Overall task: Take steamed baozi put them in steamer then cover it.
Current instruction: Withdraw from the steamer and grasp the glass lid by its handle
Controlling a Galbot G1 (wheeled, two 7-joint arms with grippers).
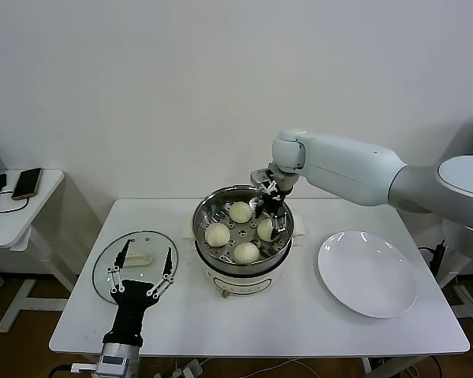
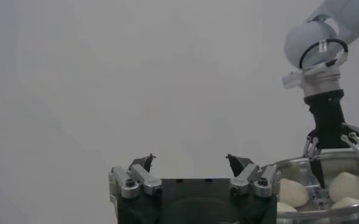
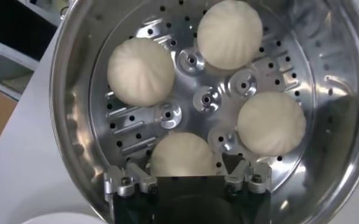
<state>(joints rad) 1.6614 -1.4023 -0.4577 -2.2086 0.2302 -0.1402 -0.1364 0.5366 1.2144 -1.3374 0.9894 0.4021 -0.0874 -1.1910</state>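
Head view shows four soft baozi (image 1: 240,211) in the steamer (image 1: 242,265), right gripper (image 1: 274,224) spread above them; the fragile glass cover (image 1: 135,265), left, wants its handle (image 1: 139,258) gripped by the spread left gripper (image 1: 143,277).

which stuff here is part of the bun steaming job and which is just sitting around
Part of the job:
four buns, all in the steamer
glass lid, flat on the table
right tool, over one bun
left tool, open over the lid

Sitting around:
white plate
phone on the side table

Four cream-white buns (image 3: 229,33) sit on the perforated tray inside the steel steamer (image 1: 201,216); the glass lid (image 1: 106,264) lies flat on the tabletop beside it.
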